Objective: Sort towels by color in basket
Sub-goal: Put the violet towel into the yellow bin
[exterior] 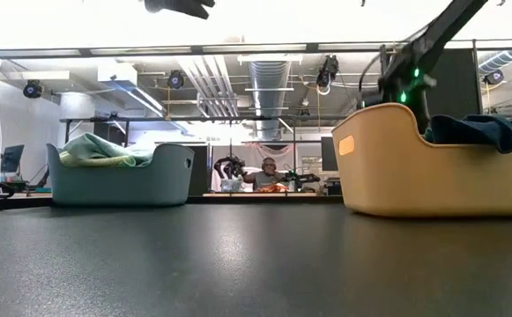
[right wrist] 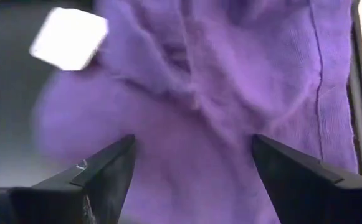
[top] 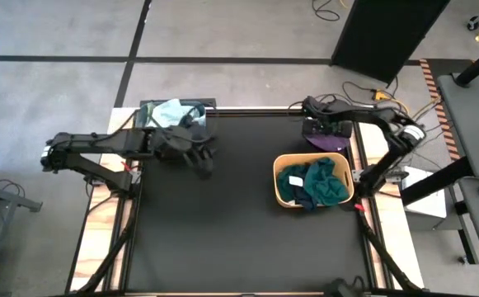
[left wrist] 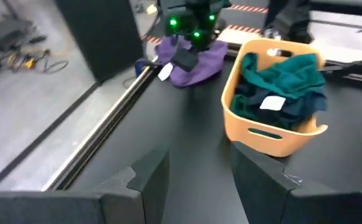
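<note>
Right gripper spread wide right over purple towel, crumpled, white tag, hard against table's far right edge. Yellow basket with teal and navy towels just nearer. Left gripper wide, empty; bare mat ahead, grey basket behind.

Between the right fingers lay a soft, fuzzy purple cloth towel; the tabletop looked matt, finely grained.
</note>
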